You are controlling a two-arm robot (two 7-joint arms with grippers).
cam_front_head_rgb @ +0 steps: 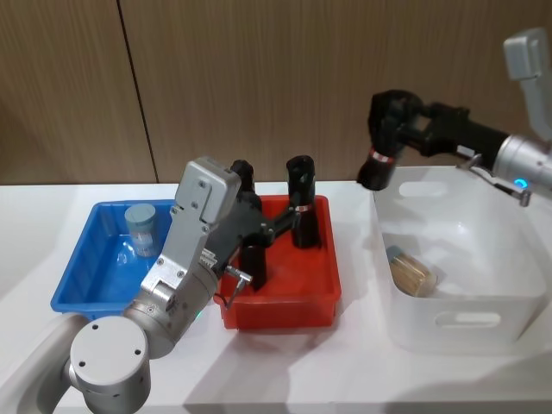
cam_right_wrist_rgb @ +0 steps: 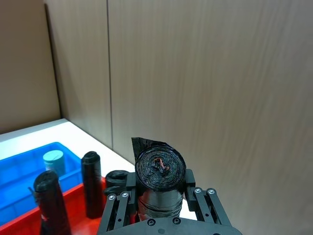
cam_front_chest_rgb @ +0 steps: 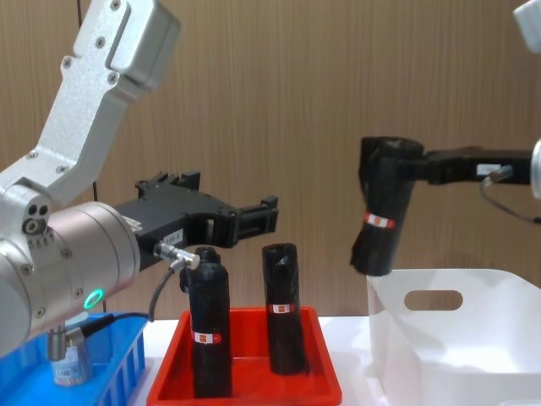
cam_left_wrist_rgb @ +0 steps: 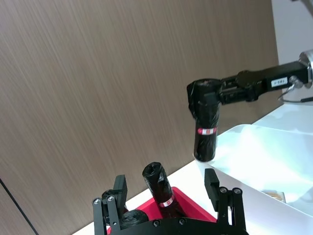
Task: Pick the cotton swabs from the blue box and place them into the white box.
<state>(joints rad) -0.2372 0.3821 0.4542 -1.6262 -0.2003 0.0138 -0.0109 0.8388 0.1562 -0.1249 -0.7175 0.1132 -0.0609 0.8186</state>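
One cotton swab tub (cam_front_head_rgb: 140, 226) stands in the blue box (cam_front_head_rgb: 78, 285), and it also shows low at the left in the chest view (cam_front_chest_rgb: 68, 359). Another cotton swab tub (cam_front_head_rgb: 412, 272) lies on its side in the white box (cam_front_head_rgb: 466, 319). My right gripper (cam_front_head_rgb: 390, 129) is shut on a black roll (cam_front_head_rgb: 378, 166) with a red-white label, held above the white box's left rim (cam_front_chest_rgb: 385, 211). My left gripper (cam_front_head_rgb: 274, 222) hovers open over the red tray (cam_front_head_rgb: 280, 306), with nothing between its fingers (cam_left_wrist_rgb: 211, 182).
Three black rolls (cam_front_chest_rgb: 207, 326) (cam_front_chest_rgb: 284, 309) stand upright in the red tray, which sits between the blue box and the white box. A wood-panelled wall closes the back. White tabletop runs along the front of the containers.
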